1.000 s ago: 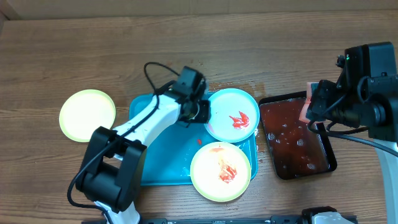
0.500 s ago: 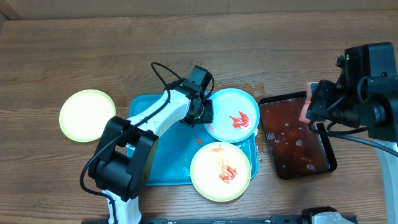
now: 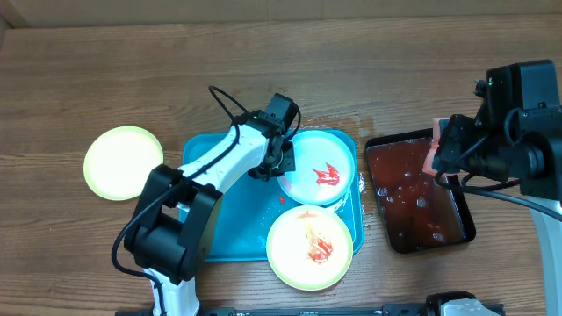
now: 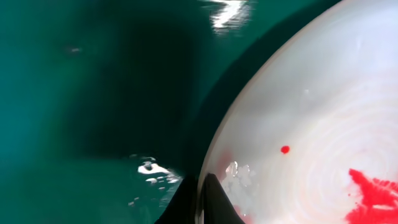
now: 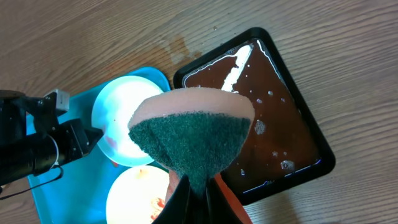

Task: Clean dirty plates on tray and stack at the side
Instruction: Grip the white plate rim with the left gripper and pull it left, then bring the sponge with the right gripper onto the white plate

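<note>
**Blue plate (image 3: pixel 307 182) pinched at the rim on the tray (image 3: pixel 246 224)**

Blue plate sits at the tray's far right corner with a red smear near its middle. The left gripper (image 3: pixel 283 163) has reached in over the tray's left edge. In the close-up from that wrist, its jaws are pinched on the plate's rim, one fingertip (image 4: pixel 219 200) on the top face and the other below the edge. I can't tell from either view whether the plate lies flat or is tipped up a little. Beads of water shine on the tray floor beside it.

A smeared green plate (image 3: pixel 309 247) lies at the tray's near right corner, hanging over the rim and touching or slightly overlapping the blue one. Red and orange streaks cross its centre. A small red spot marks the tray floor just beside the two plates.

A clean green plate (image 3: pixel 123 162) rests on the counter (image 3: pixel 263 53) to the left of the tray, apart from it.

To the tray's right, close by, stands a dark tray (image 5: pixel 324 163) of reddish liquid. The right gripper (image 5: pixel 198 193) hangs over it, jaws closed on a sponge (image 5: pixel 193 134) folded into a wedge, green scouring side showing, peach backing on top.
</note>
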Controlling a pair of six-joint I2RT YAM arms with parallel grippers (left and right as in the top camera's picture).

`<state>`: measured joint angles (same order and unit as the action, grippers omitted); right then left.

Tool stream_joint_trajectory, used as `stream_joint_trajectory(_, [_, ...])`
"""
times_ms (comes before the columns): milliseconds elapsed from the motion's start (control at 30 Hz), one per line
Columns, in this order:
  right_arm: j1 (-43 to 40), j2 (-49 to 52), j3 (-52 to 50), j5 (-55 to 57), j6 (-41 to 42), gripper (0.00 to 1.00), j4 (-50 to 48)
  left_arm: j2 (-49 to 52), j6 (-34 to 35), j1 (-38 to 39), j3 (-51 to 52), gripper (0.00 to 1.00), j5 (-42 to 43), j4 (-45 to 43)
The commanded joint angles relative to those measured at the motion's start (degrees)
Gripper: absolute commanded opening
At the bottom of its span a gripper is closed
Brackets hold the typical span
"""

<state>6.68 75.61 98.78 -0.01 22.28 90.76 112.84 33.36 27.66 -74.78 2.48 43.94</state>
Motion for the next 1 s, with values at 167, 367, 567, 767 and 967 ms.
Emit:
stream_joint_trajectory(167, [-0.3, 2.0, -0.3, -7.7, -4.7, 0.04, -3.1, -3.0, -1.1, -6.5, -2.8, 0.04, -8.3, 4.6])
stream_joint_trajectory(367, [1.3, 7.5, -1.4, -16.3, -11.0, 0.04, -6.6, -3.0, -3.1, -10.3, -2.7, 0.04, -6.1, 6.6])
stream_joint_trajectory(567, [8.7, 16.3, -3.1, -18.3, -12.3, 0.04, -11.3, -2.9, -6.3, -11.6, -2.7, 0.04, -3.0, 7.0])
stream_joint_trajectory(767, [20.6, 25.8, -3.6, -18.3, -11.2, 0.04, -18.3, -2.9, -11.3, -10.9, -2.7, 0.04, 2.2, 8.0])
stream_joint_trajectory(967, [26.4, 31.2, -3.6, -18.1, -5.6, 0.04, -23.3, -2.9, -14.4, -10.3, -2.3, 0.04, 3.1, 11.4])
